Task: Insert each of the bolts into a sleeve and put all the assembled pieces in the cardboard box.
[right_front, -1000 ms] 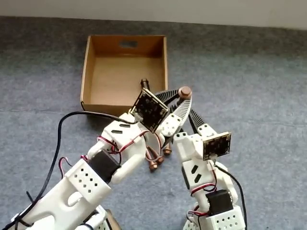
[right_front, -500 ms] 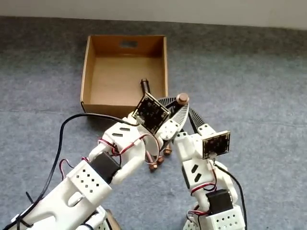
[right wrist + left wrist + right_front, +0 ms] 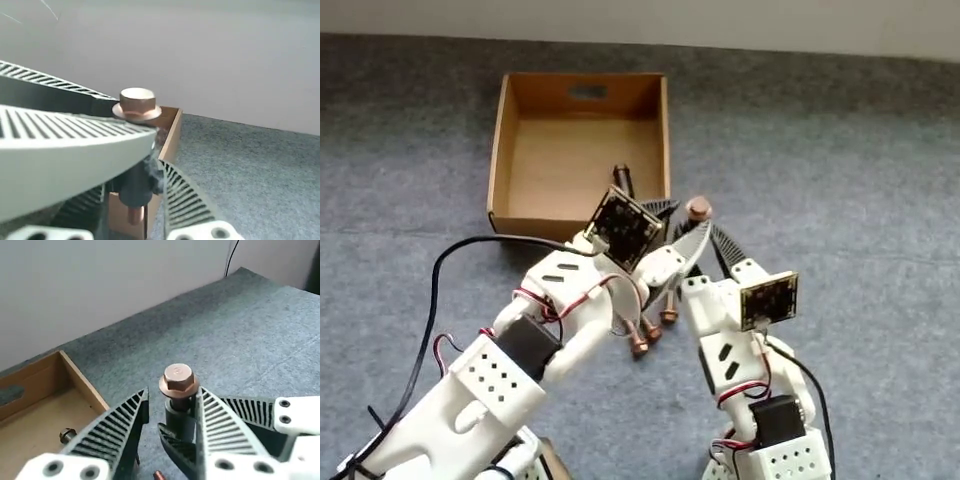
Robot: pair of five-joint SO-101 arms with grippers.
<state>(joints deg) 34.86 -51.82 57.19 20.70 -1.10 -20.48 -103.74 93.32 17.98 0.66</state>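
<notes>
loose bolts (image 3: 640, 343): lying close together on the carpet (image 3: 840, 170), low in the middle of the high view between the two arms, copper heads toward the bottom edge
right gripper (image 3: 136, 187): coming up from the lower right of the high view; pinching the sleeve (image 3: 178, 417) by its sides with dark ribbed fingers (image 3: 182, 197)
sleeve: dark and upright, held above the carpet at the centre of the high view, just to the right of the box's lower right corner
bolt (image 3: 176, 379): seated in the sleeve, copper hex head a little above its top end, tip poking out below in the right wrist view
left gripper (image 3: 172, 396): reaching in from the lower left of the high view; spread open on either side of the sleeve, one finger (image 3: 215, 425) just beside or touching it, the other finger (image 3: 120, 425) apart from it
box (image 3: 498, 150): cardboard, open-topped, in the upper left of the high view, beyond both grippers
dark piece (image 3: 622, 180): lying inside the box by its lower wall, toward the right corner; too small to tell bolt from sleeve
</notes>
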